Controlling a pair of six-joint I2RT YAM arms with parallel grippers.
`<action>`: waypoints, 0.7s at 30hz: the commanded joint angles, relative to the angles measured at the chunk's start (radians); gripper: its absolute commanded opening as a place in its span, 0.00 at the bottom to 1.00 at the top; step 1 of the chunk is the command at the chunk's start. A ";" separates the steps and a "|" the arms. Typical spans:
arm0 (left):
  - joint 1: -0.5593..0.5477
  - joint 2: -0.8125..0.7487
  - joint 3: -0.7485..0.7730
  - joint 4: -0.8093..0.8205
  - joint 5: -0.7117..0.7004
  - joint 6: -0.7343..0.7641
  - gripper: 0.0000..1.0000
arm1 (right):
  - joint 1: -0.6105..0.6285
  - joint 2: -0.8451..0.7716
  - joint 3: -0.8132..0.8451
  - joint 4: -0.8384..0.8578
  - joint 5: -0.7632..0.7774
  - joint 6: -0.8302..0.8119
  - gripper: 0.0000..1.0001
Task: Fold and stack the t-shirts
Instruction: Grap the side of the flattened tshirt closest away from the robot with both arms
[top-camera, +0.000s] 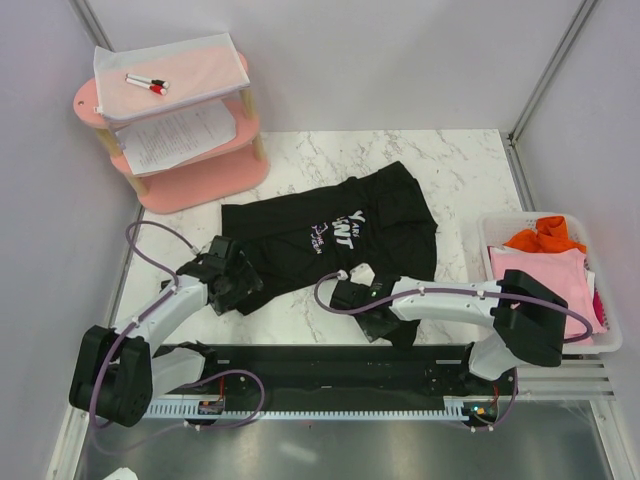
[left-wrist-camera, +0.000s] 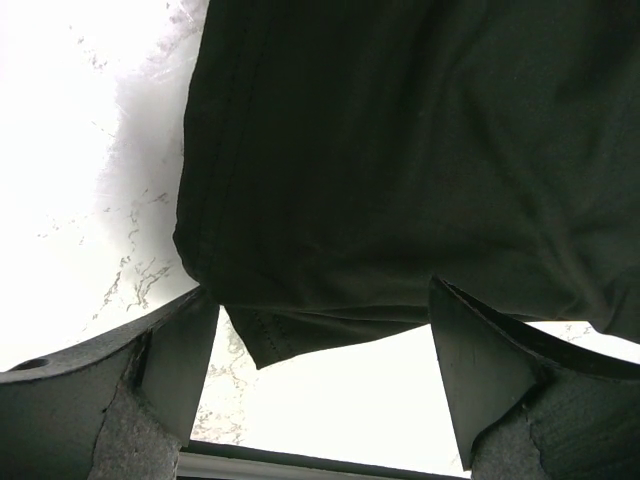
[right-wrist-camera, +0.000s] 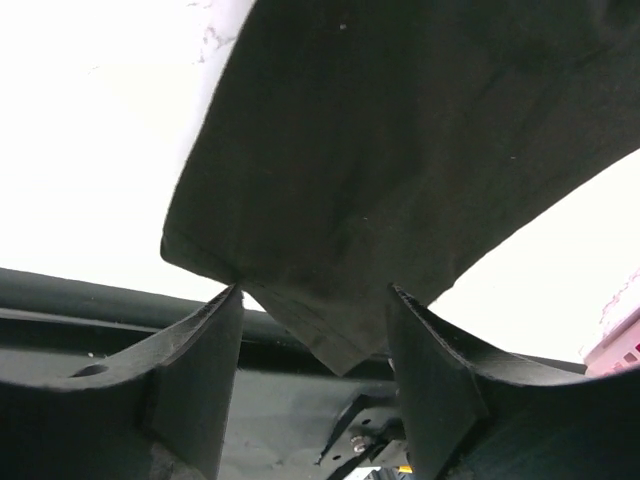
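Top cam: the black shirt (top-camera: 330, 235) lies rumpled on the marble table (top-camera: 420, 160), with its near edge by both arms. The left gripper (top-camera: 232, 282) is at its lower left corner and the right gripper (top-camera: 352, 296) is at the bottom hem. The pink shirt (top-camera: 545, 275) and orange shirt (top-camera: 545, 235) sit in the white bin (top-camera: 487, 228) off to the right. Left wrist cam: fingers (left-wrist-camera: 180, 350) spread wide, hem corner between them, nothing pinched. Right wrist cam: jaws apart as well, a shirt corner between them, not clamped.
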 joint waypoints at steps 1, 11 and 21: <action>0.021 -0.015 -0.016 0.027 0.027 0.028 0.92 | 0.034 0.025 -0.013 0.026 0.053 0.032 0.65; 0.045 -0.015 -0.036 0.047 0.047 0.015 0.92 | 0.077 0.086 -0.047 0.037 0.050 0.049 0.42; 0.064 -0.013 -0.067 0.040 0.023 0.022 0.71 | 0.083 0.111 -0.015 0.028 0.102 0.041 0.00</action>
